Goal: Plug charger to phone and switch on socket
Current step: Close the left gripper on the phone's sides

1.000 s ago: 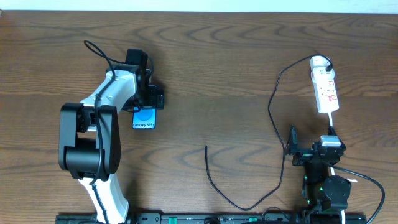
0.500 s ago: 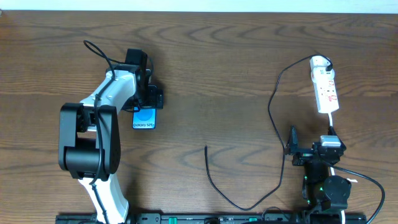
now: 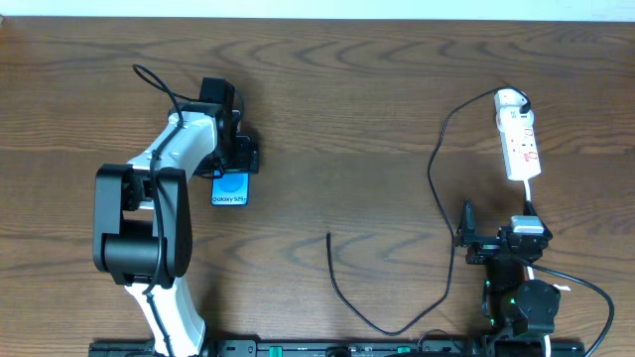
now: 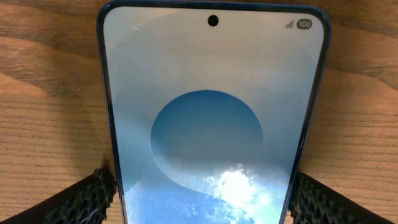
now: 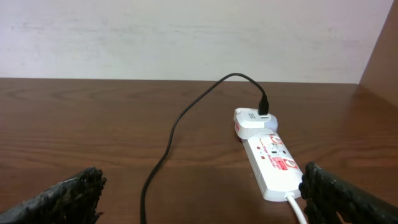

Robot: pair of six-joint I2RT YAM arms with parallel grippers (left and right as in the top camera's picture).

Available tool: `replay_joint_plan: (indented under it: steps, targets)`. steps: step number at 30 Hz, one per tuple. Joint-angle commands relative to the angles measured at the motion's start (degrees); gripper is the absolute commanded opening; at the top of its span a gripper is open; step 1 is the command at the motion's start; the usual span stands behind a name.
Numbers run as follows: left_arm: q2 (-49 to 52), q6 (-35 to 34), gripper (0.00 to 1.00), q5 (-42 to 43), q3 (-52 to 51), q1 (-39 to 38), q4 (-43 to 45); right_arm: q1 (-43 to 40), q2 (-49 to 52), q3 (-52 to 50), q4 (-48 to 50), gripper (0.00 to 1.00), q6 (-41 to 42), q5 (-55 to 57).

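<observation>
The surface (image 3: 397,89) is showing brown wood grain under a smooth, low-sheen finish, while the phone (image 4: 211,124) is gleaming with a glossy glass screen inside a shiny blue rim. The left claw (image 4: 202,202) is presenting rough, knurled black pads (image 4: 84,200). The socket (image 5: 273,163) is looking like smooth white plastic, and the charger (image 5: 180,121) is showing a matt black sheath.

Desk (image 3: 377,99): dark brown wood-grain top, grain running side to side, fills my overhead view. From my left wrist the same wood reads lighter, tan, brightly lit.
Wall (image 5: 186,37): plain off-white, faintly mottled, meets the desk's far edge in my right wrist view.
Brown panel (image 5: 382,56) rises at the right end of that wall.
Lighting even, shadows soft.
</observation>
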Motion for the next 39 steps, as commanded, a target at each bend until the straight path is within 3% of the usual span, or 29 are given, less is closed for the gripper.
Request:
replay_joint_plan:
  steps: [1,39]
  targets:
    - [0.79,-0.07,0.89,-0.13,-1.68,0.07,-0.17,1.03,-0.35,-0.07,-0.24,0.99,0.79,0.26]
    - [0.79,-0.07,0.81,-0.13,-1.68,0.07,-0.17,1.03,-0.35,-0.07,-0.24,0.99,0.79,0.26]
